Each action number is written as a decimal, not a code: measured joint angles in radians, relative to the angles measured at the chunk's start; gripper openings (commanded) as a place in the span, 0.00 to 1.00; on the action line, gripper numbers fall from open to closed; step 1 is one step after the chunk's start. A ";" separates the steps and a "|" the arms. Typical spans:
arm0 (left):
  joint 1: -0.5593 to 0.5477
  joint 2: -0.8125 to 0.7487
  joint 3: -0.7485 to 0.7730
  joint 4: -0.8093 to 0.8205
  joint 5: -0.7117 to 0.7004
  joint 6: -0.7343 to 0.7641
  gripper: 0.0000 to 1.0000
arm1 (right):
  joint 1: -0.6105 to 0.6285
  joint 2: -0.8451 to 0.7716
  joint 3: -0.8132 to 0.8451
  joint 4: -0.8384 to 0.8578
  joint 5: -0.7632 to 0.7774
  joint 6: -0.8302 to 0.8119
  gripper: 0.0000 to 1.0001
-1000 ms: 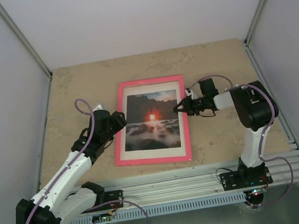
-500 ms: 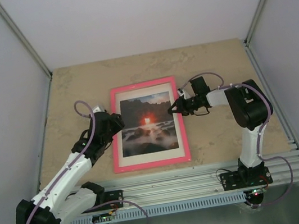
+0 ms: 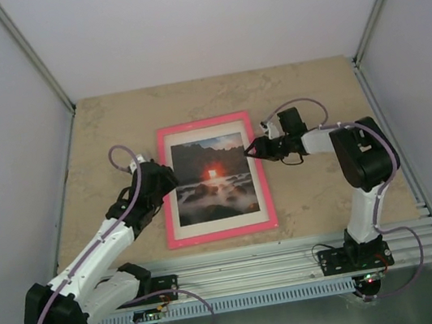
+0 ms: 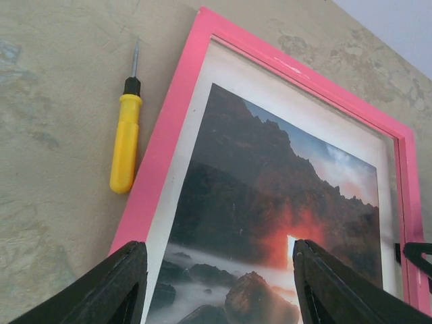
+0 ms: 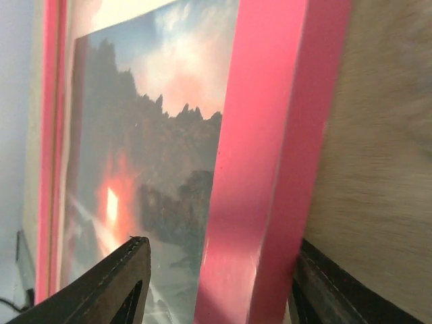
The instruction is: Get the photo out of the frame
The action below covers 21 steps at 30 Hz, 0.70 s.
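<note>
From above, the frame (image 3: 163, 195) is lying flat on the marbled table (image 3: 311, 89), midway between the two arms, with the photo (image 3: 212, 177) sitting inside it behind a white mat (image 3: 255, 172). The left gripper (image 3: 165, 178) is hovering at the frame's left rail and the right gripper (image 3: 253, 149) is pointing at the right rail, near its upper end. From this height it is hard to tell how far either claw is spread. In the left wrist view, the left gripper (image 4: 219, 270) is standing well open and gripping nothing. Its two dark fingers (image 4: 115, 283) are spreading wide over the frame (image 4: 169, 128) and the photo (image 4: 256, 202), with the pink left rail running down toward the left finger. A yellow-handled screwdriver (image 4: 125, 145) is lying on the table just beside that rail, outside the frame. In the right wrist view, the right gripper (image 5: 219, 256) is straddling the frame's right rail (image 5: 270, 135) with its jaws apart. One finger (image 5: 115, 283) is hanging over the photo (image 5: 148, 155), clear of the rail, and the other is sitting right beside the rail's outer edge on the table side (image 5: 378, 135). The rail is not being pinched.
</note>
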 measured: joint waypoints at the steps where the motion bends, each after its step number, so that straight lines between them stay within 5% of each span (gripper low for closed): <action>1: 0.000 0.003 0.000 0.000 -0.007 0.002 0.62 | -0.004 -0.008 -0.004 -0.004 0.015 -0.006 0.58; 13: 0.000 0.127 0.000 -0.021 -0.042 0.019 0.64 | 0.006 -0.179 -0.113 -0.116 0.253 -0.086 0.60; 21: 0.000 0.190 0.000 -0.045 -0.050 0.033 0.68 | 0.195 -0.336 -0.151 -0.229 0.496 -0.102 0.58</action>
